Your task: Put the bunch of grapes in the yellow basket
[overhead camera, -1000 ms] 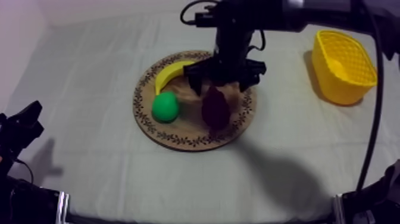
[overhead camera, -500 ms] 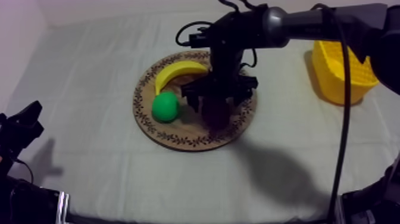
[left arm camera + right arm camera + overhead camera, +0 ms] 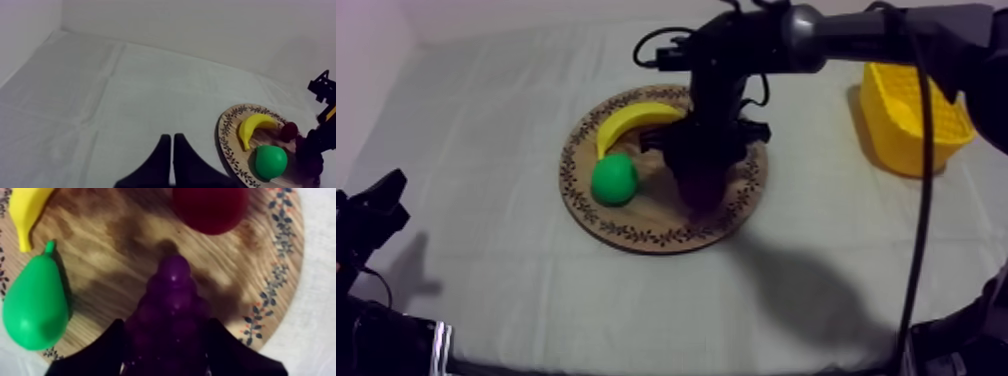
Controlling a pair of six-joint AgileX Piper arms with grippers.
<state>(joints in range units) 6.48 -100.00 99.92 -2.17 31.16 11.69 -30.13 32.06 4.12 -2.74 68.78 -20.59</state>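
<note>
Checked right gripper [image 3: 167, 324]: found it down over the wooden board [image 3: 636, 236], with its arm reaching in from the far right of the table [image 3: 476, 130]. Saw jaws narrowed round the bunch of grapes [image 3: 172, 295], with one black finger [image 3: 107, 350] pressed on each flank and no gap either side. Logged as gripping the bunch.

Found the grapes lying right of the board's centre, pointed end toward the small red fruit [image 3: 210, 208]. Couldn't tell whether lifted off the wood or resting on it. Saw the small red fruit near the board's rim, just beyond the grape tip and apart from it.

Spotted the pear [image 3: 34, 310] on the board's left part, close to the rim, stem aimed at the banana [image 3: 632, 122]. Saw the banana curved along the far-left rim, just beside the pear and apart from the grapes.

Placed the board around mid-table, nearer the far edge. Found the yellow basket [image 3: 914, 120] upright at the table's far right corner, well apart from the board.

Checked left gripper [image 3: 172, 150]: parked raised above the table's left edge, fingers together in a narrow wedge, holding nothing, well apart from the board. From its camera, saw the right gripper at the board's right side, by the grapes.
</note>
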